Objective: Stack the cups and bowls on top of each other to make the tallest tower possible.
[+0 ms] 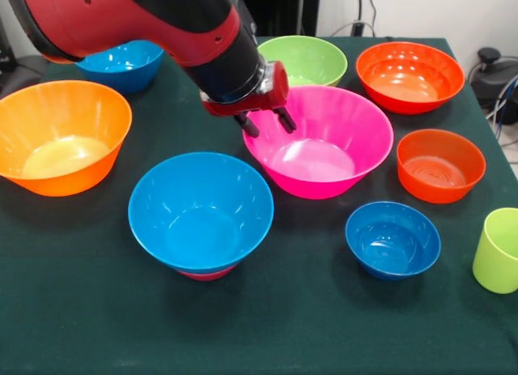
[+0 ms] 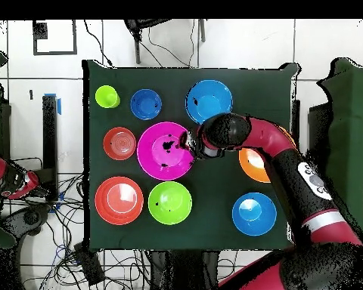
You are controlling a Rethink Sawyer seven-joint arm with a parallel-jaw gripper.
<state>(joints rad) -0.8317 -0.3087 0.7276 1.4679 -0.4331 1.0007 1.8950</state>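
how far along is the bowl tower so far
Barely started. Done: one blue bowl sits on a small red piece that peeks out beneath it. In hand: nothing; the gripper hovers at the pink bowl's rim, jaws apart and empty. Left: the orange bowl, green bowl, both red-orange bowls, the other blue bowls and the lime cup all stand apart on the table.

The front camera is sitting close across the green table (image 1: 324, 326), facing the arm (image 1: 162, 19). The overhead camera is looking straight down from farther off. Both are sharing the tabletop.
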